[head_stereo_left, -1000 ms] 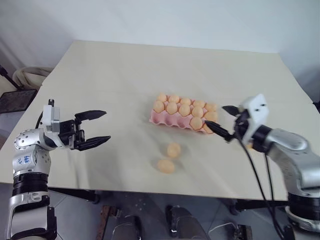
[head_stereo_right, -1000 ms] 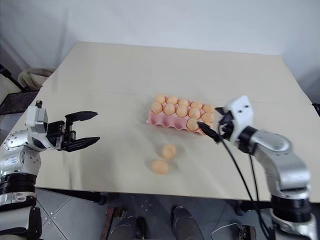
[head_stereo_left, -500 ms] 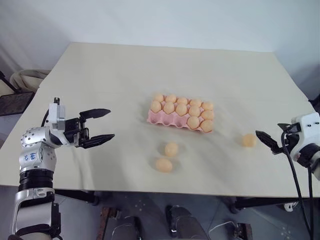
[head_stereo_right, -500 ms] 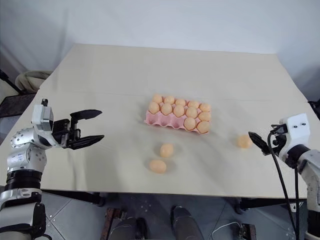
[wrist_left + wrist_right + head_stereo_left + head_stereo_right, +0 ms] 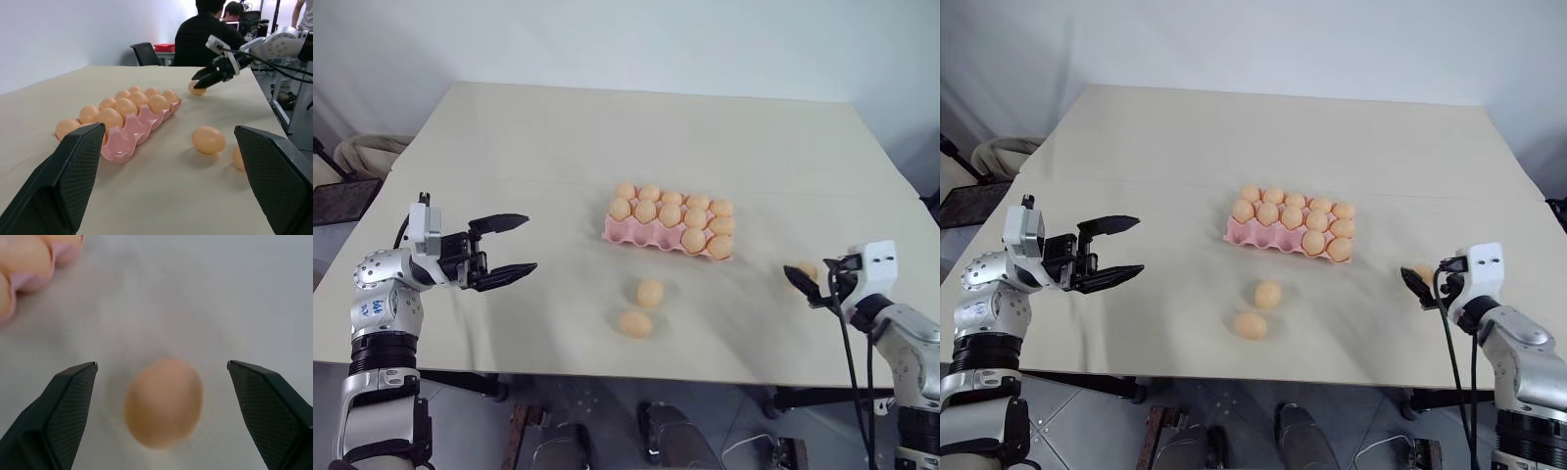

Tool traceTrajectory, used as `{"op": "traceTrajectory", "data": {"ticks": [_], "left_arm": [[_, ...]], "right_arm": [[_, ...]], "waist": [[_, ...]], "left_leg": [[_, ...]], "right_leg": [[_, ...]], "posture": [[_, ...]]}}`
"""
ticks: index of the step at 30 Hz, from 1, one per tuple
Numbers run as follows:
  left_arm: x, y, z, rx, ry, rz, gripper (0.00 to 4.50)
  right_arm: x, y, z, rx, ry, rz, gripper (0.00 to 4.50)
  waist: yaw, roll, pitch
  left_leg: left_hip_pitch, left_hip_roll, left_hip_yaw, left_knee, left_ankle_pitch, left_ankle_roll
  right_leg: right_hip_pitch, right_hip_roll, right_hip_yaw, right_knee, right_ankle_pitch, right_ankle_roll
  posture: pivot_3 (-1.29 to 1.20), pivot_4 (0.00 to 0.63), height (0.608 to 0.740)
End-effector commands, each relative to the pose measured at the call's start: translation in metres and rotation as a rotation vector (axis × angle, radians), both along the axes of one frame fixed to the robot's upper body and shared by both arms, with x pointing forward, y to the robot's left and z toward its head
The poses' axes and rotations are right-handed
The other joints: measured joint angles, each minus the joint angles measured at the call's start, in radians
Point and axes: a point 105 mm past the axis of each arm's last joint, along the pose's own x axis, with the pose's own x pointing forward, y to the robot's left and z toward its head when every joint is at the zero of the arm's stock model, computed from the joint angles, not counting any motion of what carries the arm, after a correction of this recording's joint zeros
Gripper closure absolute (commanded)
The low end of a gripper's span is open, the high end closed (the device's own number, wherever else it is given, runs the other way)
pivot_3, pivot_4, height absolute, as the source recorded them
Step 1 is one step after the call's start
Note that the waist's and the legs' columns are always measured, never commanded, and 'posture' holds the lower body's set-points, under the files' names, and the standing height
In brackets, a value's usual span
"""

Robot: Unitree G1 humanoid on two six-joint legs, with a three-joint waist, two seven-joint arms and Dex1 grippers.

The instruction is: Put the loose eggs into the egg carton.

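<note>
**Right gripper lining up on the stray egg**

The right gripper [image 5: 1420, 286] has been swinging away from the egg carton [image 5: 668, 223] and dropping toward the surface [image 5: 558, 157] — a second ago it was hovering at the carton's right end, and it is now sitting low beside the lone egg [image 5: 163, 402] lying well to the right of the carton. Its fingers are standing wide apart with the egg centred between them, not yet touching. This is reading as the approach for the next pick. The left gripper [image 5: 501, 251] is holding station on the left, fingers spread and empty.

Two more loose eggs [image 5: 650, 293] [image 5: 635, 324] are lying close together on the surface in front of the carton.

Materials — the eggs are smooth, pale orange-tan ovals and likely to roll. The carton is a pink moulded tray with round cups; most cups are already holding eggs. The surface is flat, matte beige.
</note>
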Motion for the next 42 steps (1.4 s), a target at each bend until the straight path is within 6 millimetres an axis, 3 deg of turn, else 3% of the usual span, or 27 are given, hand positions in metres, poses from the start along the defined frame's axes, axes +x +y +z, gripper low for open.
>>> {"op": "traceTrajectory", "data": {"ticks": [1,5,8,13,15,19,21,24,27,32,37,42], "left_arm": [[-0.005,0.002,0.008,0.013,-0.043,-0.018,0.00],[-0.005,0.003,0.008,0.013,-0.044,-0.013,0.00],[-0.006,0.003,0.008,0.014,-0.045,-0.010,0.00],[-0.006,0.004,0.008,0.013,-0.048,-0.004,0.00],[-0.006,0.004,0.008,0.013,-0.049,-0.001,0.00],[-0.006,0.004,0.008,0.013,-0.049,0.001,0.00],[-0.006,0.004,0.007,0.012,-0.049,0.002,0.00],[-0.006,0.004,0.007,0.012,-0.050,0.000,0.00],[-0.006,0.004,0.007,0.013,-0.049,0.000,0.00],[-0.007,0.002,0.007,0.011,-0.056,-0.003,0.00],[-0.010,0.004,0.007,0.011,-0.062,0.007,0.00],[-0.014,0.005,0.006,0.006,-0.066,0.019,0.00]], "right_arm": [[0.006,-0.003,0.011,-0.034,-0.049,-0.018,0.05],[0.008,-0.003,0.010,-0.034,-0.047,-0.018,0.22],[0.008,0.001,0.009,-0.025,-0.037,0.001,0.91],[0.006,0.007,0.009,-0.034,-0.019,0.029,2.57],[0.005,0.012,0.014,-0.046,-0.027,0.060,2.85],[0.006,0.022,0.034,-0.076,-0.075,0.104,2.86],[0.011,0.037,0.057,-0.080,-0.129,0.149,2.86],[0.018,0.073,0.087,-0.075,-0.201,0.246,2.86],[0.026,0.112,0.099,-0.040,-0.227,0.318,2.86],[0.038,0.168,0.092,-0.012,-0.220,0.406,2.86],[0.047,0.196,0.069,-0.031,-0.189,0.466,2.86],[0.054,0.214,0.068,-0.019,-0.199,0.504,2.86]], "waist": [[-0.001,0.000,0.000],[-0.001,0.000,0.000],[0.000,0.000,0.000],[0.000,0.000,0.000],[-0.001,0.000,0.000],[-0.001,0.000,0.000],[-0.002,0.000,0.000],[-0.008,0.001,0.000],[-0.010,0.001,0.000],[-0.003,0.000,0.000],[0.002,0.000,0.000],[-0.001,0.000,0.000]], "left_leg": [[0.000,0.000,0.000,0.000,0.000,0.000],[0.000,0.000,0.000,0.000,0.000,0.000],[0.000,0.000,0.000,0.000,0.000,0.000],[0.000,0.000,0.000,0.000,0.000,0.000],[0.000,0.000,0.000,0.000,0.000,0.000],[0.000,0.000,0.000,0.000,0.000,0.000],[0.000,0.000,0.000,0.000,0.000,0.000],[0.000,0.000,0.000,0.000,0.000,0.000],[0.000,0.001,-0.001,0.000,0.001,-0.001],[-0.002,0.001,-0.003,-0.002,0.001,-0.003],[-0.007,0.001,-0.001,-0.001,0.002,-0.007],[-0.007,0.001,0.001,0.001,0.002,-0.007]], "right_leg": [[0.000,0.000,0.000,0.000,0.000,0.000],[0.000,0.000,0.000,0.000,0.000,0.000],[0.000,0.000,0.000,0.000,0.000,0.000],[0.000,0.000,0.000,0.000,0.000,0.000],[0.000,0.000,0.000,0.000,0.000,0.000],[0.000,0.000,0.000,0.000,0.000,0.000],[0.000,0.000,0.000,0.000,0.000,0.000],[0.000,0.000,0.001,0.001,0.000,0.000],[-0.001,0.001,-0.001,0.002,0.000,0.000],[-0.003,0.000,-0.003,0.001,-0.002,-0.004],[-0.007,-0.001,-0.007,0.001,-0.002,-0.004],[-0.007,-0.002,-0.019,0.001,-0.002,-0.004]], "posture": [[0.00,0.150,0.740],[0.00,0.150,0.740],[0.00,0.150,0.740],[0.00,0.150,0.740],[0.00,0.150,0.740],[0.00,0.150,0.740],[0.00,0.150,0.740],[0.00,0.150,0.740],[0.00,0.150,0.740],[0.00,0.150,0.740],[0.00,0.150,0.740],[0.00,0.150,0.740]]}}
